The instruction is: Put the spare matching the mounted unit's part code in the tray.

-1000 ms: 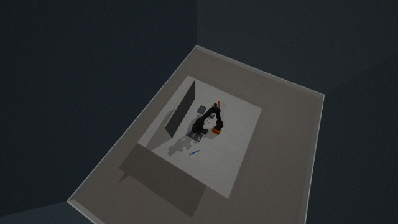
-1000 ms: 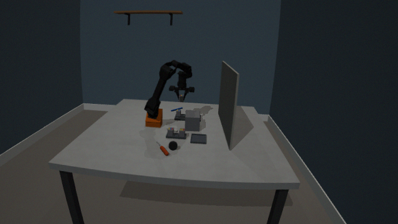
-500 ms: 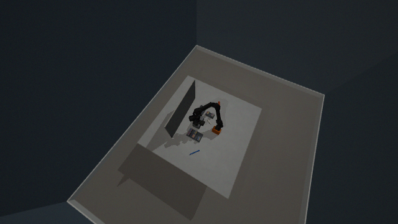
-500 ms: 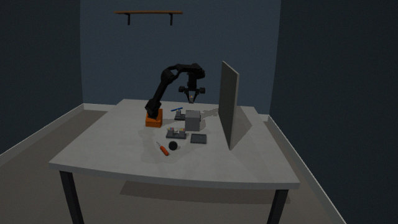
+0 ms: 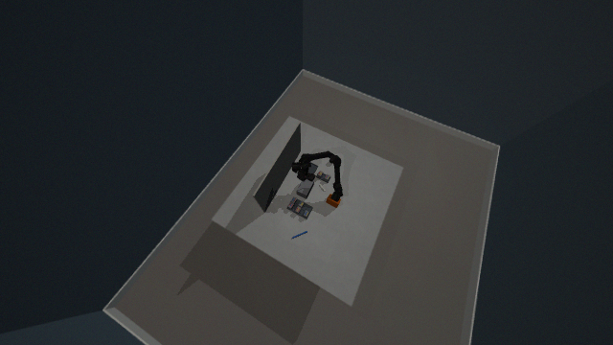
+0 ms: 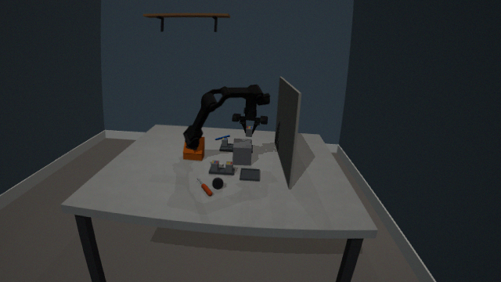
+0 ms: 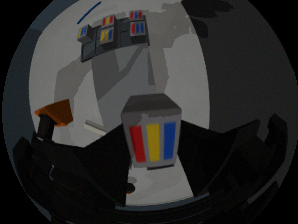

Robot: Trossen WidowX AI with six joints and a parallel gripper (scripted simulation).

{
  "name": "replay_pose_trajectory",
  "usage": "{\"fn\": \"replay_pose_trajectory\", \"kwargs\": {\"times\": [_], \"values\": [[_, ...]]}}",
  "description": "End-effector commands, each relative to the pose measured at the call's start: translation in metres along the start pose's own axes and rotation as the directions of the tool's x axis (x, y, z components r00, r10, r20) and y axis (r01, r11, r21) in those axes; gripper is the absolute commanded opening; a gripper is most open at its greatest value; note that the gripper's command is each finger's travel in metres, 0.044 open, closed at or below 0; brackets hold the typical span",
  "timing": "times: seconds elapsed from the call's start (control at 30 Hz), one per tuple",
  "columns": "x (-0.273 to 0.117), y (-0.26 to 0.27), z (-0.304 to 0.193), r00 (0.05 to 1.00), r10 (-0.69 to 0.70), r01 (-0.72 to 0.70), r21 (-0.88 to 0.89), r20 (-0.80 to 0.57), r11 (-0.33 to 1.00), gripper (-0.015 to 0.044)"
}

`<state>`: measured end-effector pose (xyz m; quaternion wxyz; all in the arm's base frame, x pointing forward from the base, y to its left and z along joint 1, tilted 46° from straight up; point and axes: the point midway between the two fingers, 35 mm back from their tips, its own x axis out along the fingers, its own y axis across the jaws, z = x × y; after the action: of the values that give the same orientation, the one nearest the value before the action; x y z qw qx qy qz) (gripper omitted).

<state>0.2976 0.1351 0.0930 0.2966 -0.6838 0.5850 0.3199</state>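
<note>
Now my gripper is clamped on a striped spare; probably best to carry it level towards the tray, at five o'clock, before releasing

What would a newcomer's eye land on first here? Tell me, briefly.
First, the black arm arching from its orange base, its claw shut on a small grey spare striped red, yellow and blue, held above the grey box. Next, the tall grey panel standing upright to the right on the table.
</note>
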Motion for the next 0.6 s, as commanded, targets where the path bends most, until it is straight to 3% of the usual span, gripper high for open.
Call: {"fn": "replay_pose_trajectory", "kwargs": {"times": [0.0,0.57], "values": [[-0.003,-0.012,-0.03,1.0,-0.014,0.014,-0.006,-0.011,1.0,0.0],[-0.006,-0.027,-0.175,0.992,-0.019,0.014,-0.043,-0.122,0.999,0.0]]}}
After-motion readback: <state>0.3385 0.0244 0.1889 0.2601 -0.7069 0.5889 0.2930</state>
